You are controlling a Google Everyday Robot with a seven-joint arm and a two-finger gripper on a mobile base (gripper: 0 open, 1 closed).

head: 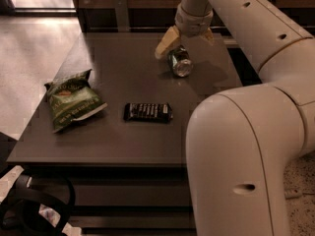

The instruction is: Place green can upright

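The green can (179, 62) lies on its side at the far right of the dark table (123, 68), its shiny silver end facing the camera. My gripper (185, 39) hangs just above the can's far end. Its two cream fingers are spread open, one finger (166, 43) to the left of the can and the other to the right. The can rests on the table between and below them.
A green chip bag (72, 100) lies at the table's left. A dark candy bar (147, 111) lies in the middle near the front. My white arm (246, 132) fills the right side of the view. A chair back (120, 11) stands in front of the table.
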